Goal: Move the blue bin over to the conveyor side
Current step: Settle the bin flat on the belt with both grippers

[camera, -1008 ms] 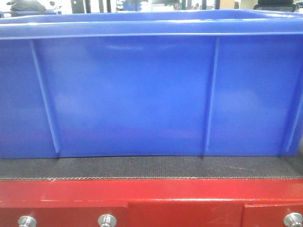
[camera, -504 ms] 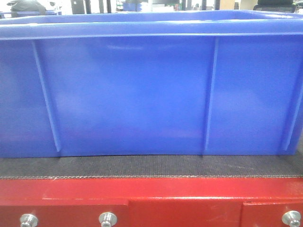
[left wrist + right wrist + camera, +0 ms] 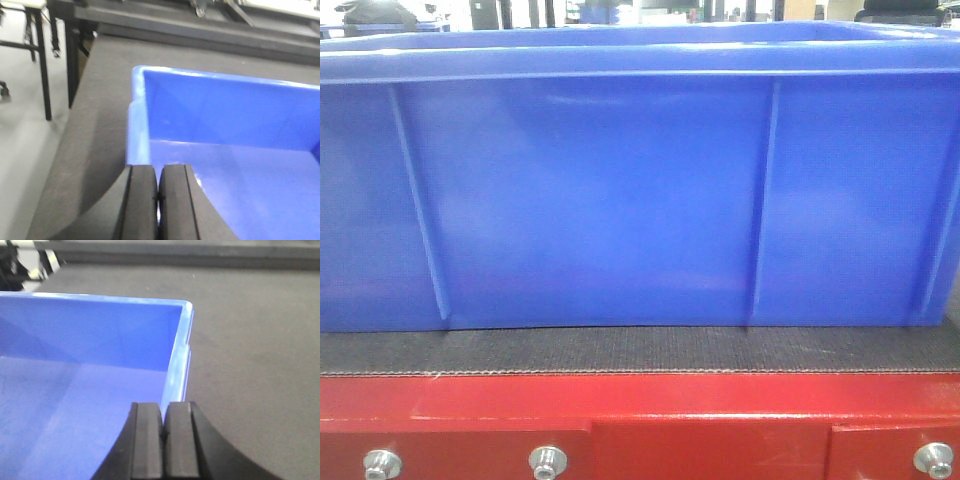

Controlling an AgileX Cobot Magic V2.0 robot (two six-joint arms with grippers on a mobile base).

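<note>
Blue plastic fills most of the front view: the blue bin [image 3: 620,190] stands upright on the conveyor [image 3: 640,350], its long side wall facing the camera. Thin vertical ribs run down this wall, and a thick rim caps it. The bin's base touches the dark woven belt. A strip of bare belt shows between the bin and the red frame [image 3: 620,410] below. Silver bolts [image 3: 548,462] sit along the lower edge of that frame.

Left wrist view: the left claw [image 3: 158,200] sits at the bin's left end wall, near the corner. Its two black pads [image 3: 142,200] are drawn nearly together, one outside the wall and one over the blue interior. The rim meets the pads at the narrow gap between them, so the claw is pinching the bin wall. The bin interior shows smooth blue floor and walls. Dark belt surface lies beside the bin on the outer side. A black-legged stand [image 3: 40,50] is visible on the pale floor beyond the belt edge.

Right wrist view: the right claw [image 3: 163,440] sits at the opposite end wall, near the far right corner of the bin. Its pads [image 3: 147,440] are likewise pressed close, straddling the rim, with the wall edge entering the gap. The exact contact point is hidden by the pads, but the claw appears clamped on the wall. Dark belt extends to the right of the bin.
</note>
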